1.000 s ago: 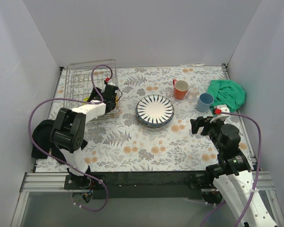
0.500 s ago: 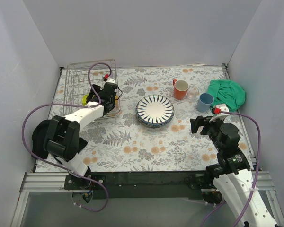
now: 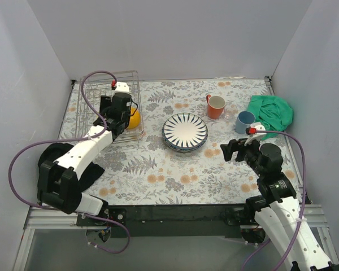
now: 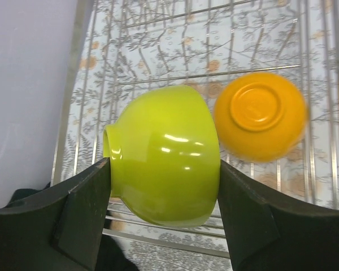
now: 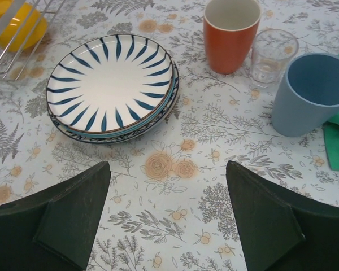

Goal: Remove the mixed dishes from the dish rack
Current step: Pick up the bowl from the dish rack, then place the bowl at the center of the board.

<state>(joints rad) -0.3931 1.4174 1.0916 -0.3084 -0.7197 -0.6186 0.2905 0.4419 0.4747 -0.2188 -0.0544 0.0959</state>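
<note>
Over at the dish rack [image 3: 93,96], the left gripper [image 4: 164,169] is clamped on a lime-green bowl [image 4: 158,141], tipped on its side above the wires. An orange bowl [image 4: 260,116] lies bottom-up in the rack just beside it. The right gripper [image 5: 166,169] hangs with its jaws apart and nothing between them, above the table near the stacked plates [image 5: 110,84], the orange mug [image 5: 230,34], the small glass [image 5: 273,53] and the blue cup [image 5: 311,93].

bare tabletop [image 3: 158,172] near edge, plate stack [image 3: 185,131] centre, mug [image 3: 216,106], glass [image 3: 231,110], cup [image 3: 244,121] far right
</note>
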